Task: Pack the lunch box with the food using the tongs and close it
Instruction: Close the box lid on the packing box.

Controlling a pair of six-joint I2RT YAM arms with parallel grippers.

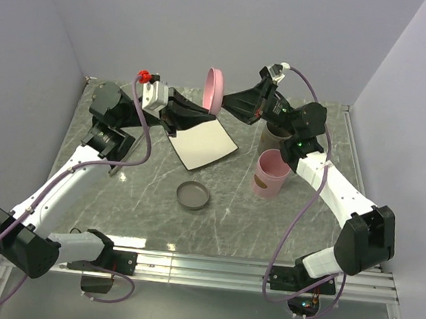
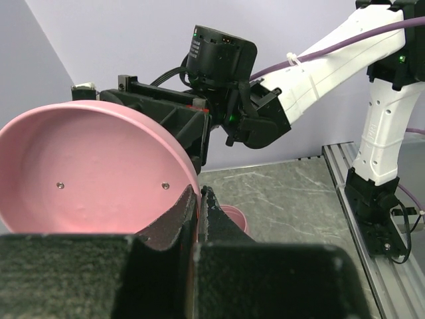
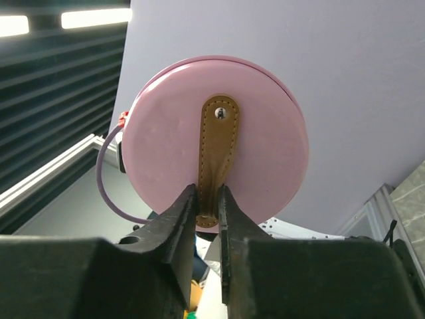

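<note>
Right fingers (image 3: pixel 178 222) pinching tan strap (image 3: pixel 217 149), pink lid (image 3: pixel 272 153) (round)

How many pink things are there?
2. A pink lid held up in the air behind the white plate, and a pink cup standing on the table to the plate's right. More could be hidden.

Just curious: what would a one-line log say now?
left hand: grips pink lid rim | right hand: pinches its strap | lid: aloft
</note>
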